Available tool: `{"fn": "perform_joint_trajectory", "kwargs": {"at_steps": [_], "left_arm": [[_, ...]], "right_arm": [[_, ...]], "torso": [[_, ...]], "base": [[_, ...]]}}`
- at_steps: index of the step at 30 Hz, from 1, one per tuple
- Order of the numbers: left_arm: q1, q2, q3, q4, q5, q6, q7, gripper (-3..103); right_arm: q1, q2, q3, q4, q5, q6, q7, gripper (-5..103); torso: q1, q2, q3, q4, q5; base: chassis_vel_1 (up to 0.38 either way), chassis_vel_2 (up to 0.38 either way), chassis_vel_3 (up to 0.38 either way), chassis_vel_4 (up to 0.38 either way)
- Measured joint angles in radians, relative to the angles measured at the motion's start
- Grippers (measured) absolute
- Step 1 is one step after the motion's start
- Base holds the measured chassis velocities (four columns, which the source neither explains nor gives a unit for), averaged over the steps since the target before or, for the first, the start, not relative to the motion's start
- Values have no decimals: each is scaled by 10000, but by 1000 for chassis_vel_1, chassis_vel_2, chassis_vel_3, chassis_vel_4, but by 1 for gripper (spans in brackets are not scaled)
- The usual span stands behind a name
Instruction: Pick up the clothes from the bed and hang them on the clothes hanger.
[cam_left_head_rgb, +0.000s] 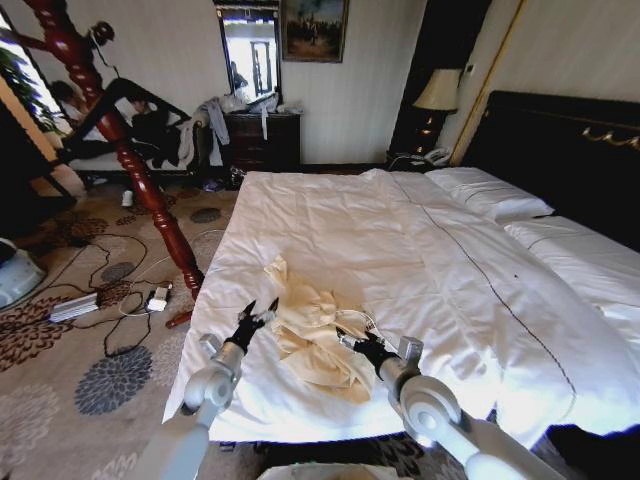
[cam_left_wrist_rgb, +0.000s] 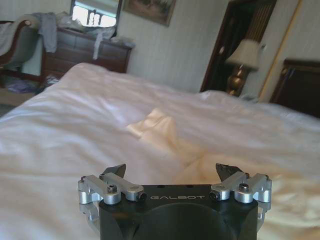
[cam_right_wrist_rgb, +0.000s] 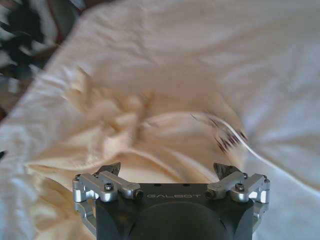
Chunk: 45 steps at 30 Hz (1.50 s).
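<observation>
The clothes are a crumpled cream garment (cam_left_head_rgb: 312, 338) lying near the foot edge of the bed (cam_left_head_rgb: 420, 250), on its white duvet. My left gripper (cam_left_head_rgb: 258, 314) hovers open just beside the garment's left side; in the left wrist view the garment (cam_left_wrist_rgb: 160, 131) lies ahead of the gripper (cam_left_wrist_rgb: 171, 170). My right gripper (cam_left_head_rgb: 362, 345) is open at the garment's right edge, and its wrist view puts the gripper (cam_right_wrist_rgb: 168, 169) directly above the cream folds (cam_right_wrist_rgb: 125, 125). A blurred dark patch (cam_right_wrist_rgb: 226, 136) with a thin pale loop lies on the garment. The clothes hanger is that thin pale loop.
A red turned wooden post (cam_left_head_rgb: 125, 150) leans by the bed's left corner. Cables and a power strip (cam_left_head_rgb: 75, 306) litter the patterned carpet. White pillows (cam_left_head_rgb: 490, 195) and a black headboard (cam_left_head_rgb: 570, 150) lie to the right. A dark dresser (cam_left_head_rgb: 262, 140) stands at the back wall.
</observation>
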Motion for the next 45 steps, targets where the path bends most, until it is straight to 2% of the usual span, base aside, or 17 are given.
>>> {"fn": "perform_joint_trajectory", "kwargs": {"at_steps": [3,5,9,17,20,23,26,27,29,32,36,38,40,41,42,44,45], "left_arm": [[86,45,-188,-58,-258,-182,21,100],[65,-5,-280,-315,-1036,-461,243,100],[-31,-116,-399,-749,-2073,-681,389,100],[174,-112,-463,-881,-2045,-731,235,100],[253,-150,-512,-890,-2012,-732,151,100],[291,-174,-526,-918,-1986,-732,118,100],[371,-209,-558,-930,-1940,-725,81,100],[371,-209,-558,-930,-1940,-725,81,100],[418,-233,-583,-930,-1905,-721,45,100],[462,-239,-596,-930,-1886,-715,19,100],[510,-244,-604,-978,-1850,-682,-22,100],[518,-247,-604,-982,-1839,-674,-34,100],[529,-262,-604,-983,-1795,-663,-46,100],[531,-271,-603,-983,-1784,-662,-49,100],[538,-296,-595,-982,-1770,-660,-58,100],[545,-319,-585,-982,-1766,-659,-63,100],[550,-337,-575,-982,-1765,-659,-66,100]], "right_arm": [[7,1,64,6,483,-122,466,100],[82,-3,72,-59,505,-88,468,100],[254,-11,93,-204,523,10,379,100],[221,-182,201,-349,661,16,267,103],[63,-244,189,-106,877,-63,287,90],[-18,-247,149,41,1014,-129,329,85],[-114,-255,101,103,1054,-219,350,68],[-114,-255,101,103,1054,-219,350,68],[-155,-255,92,105,1019,-237,351,57],[-193,-258,91,136,979,-238,351,52],[-296,-286,124,218,899,-208,352,30],[-302,-288,153,226,876,-194,352,30],[-302,-289,204,244,850,-171,352,20],[-303,-289,211,250,849,-168,352,20],[-325,-287,225,274,829,-164,349,9],[-363,-286,225,296,783,-154,331,9],[-403,-290,224,310,709,-131,294,4]], "torso": [[0,0,0,-3,0],[0,0,0,-3,0],[0,0,-1,-5,2],[0,-1,0,-3,1],[-1,-1,0,-3,0],[-1,0,-1,-4,0],[0,-1,-1,-4,0],[0,-1,-1,-4,0],[0,-1,0,-3,0],[-1,-1,0,-3,0],[0,-1,-1,-4,1],[-1,0,-1,-4,0],[0,-1,-1,-3,1],[-1,-1,-1,-3,0],[0,-1,-1,-3,0],[-1,-1,0,-3,0],[-1,-1,-1,-3,1]], "base": [[0,0,0,0],[0,0,0,0],[0,0,0,0],[0,0,0,0],[0,0,0,0],[0,0,0,0],[0,0,0,0],[0,0,0,0],[0,0,0,0],[0,0,0,0],[0,0,0,0],[0,0,0,0],[0,0,0,0],[0,0,0,0],[0,0,0,0],[0,0,0,0],[0,0,0,0]]}}
